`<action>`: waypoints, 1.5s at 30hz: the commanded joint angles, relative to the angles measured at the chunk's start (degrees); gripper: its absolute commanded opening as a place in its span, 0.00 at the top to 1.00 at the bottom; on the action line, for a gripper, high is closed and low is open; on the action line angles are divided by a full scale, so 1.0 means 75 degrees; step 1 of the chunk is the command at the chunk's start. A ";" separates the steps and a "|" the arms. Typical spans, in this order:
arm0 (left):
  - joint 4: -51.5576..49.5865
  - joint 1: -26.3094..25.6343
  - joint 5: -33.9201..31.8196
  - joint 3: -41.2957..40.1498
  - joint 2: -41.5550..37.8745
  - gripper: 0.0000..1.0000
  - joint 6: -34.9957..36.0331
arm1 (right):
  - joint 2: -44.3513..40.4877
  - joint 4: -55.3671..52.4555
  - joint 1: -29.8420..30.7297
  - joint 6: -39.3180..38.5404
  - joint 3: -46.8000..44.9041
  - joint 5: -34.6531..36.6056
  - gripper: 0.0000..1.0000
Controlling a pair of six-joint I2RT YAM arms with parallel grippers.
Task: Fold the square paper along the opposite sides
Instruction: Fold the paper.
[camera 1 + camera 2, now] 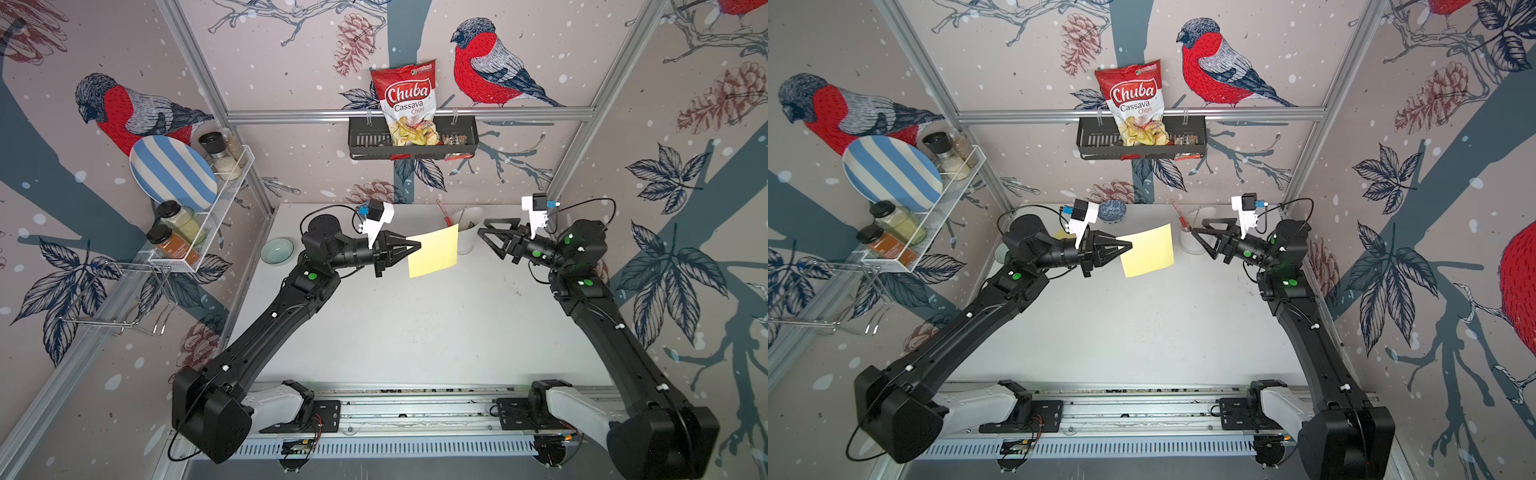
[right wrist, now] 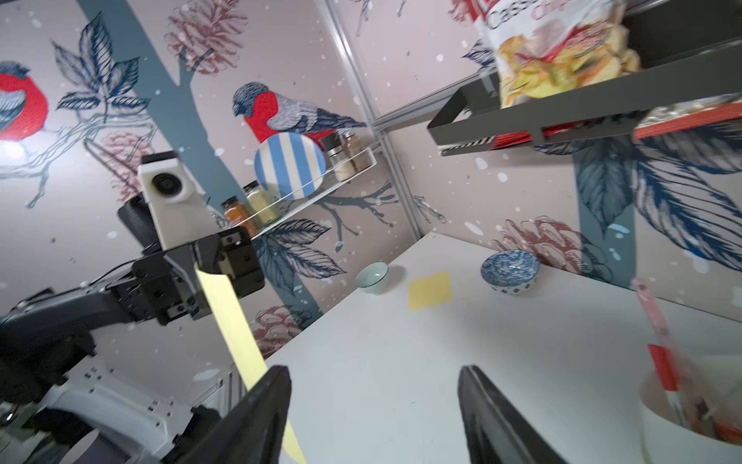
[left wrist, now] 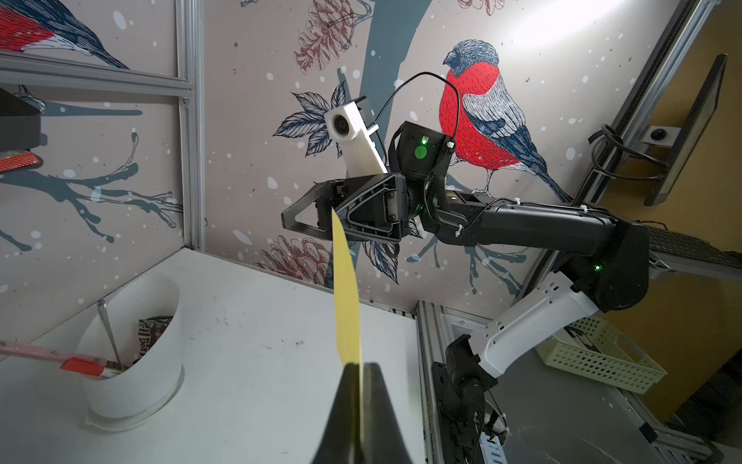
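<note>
Above the white table (image 1: pixel 415 332), on the left, the left gripper (image 1: pixel 417 248) has its jaws pressed together on one edge of the yellow square paper (image 1: pixel 434 251). The sheet is held upright in the air. Just right of the paper, the right gripper (image 1: pixel 490 243) faces it with jaws spread apart, clear of the sheet. A white cup (image 1: pixel 465 246) stands on the table behind.
</note>
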 commanded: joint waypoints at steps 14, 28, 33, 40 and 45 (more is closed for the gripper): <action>0.0903 0.0013 0.1033 0.0224 0.0303 1.00 -0.0593 | -0.0016 -0.1110 0.0696 -0.1409 0.0450 0.0409 0.29; 0.0775 0.0016 0.0710 0.0333 0.0433 1.00 -0.0411 | -0.0001 -0.1792 0.1198 -0.2098 0.0557 0.0337 0.30; 0.0330 0.0014 0.0317 0.0495 0.0444 1.00 -0.0019 | -0.0216 -0.1813 0.1352 -0.2224 0.0429 0.0244 0.30; -0.0313 0.0014 0.0026 0.0657 0.0579 1.00 0.0426 | -0.0324 -0.1789 0.1437 -0.2217 0.0403 0.0133 0.30; -0.0361 0.0010 -0.0031 0.0652 0.0629 1.00 0.0467 | -0.0278 -0.1766 0.1632 -0.2189 0.0439 0.0098 0.30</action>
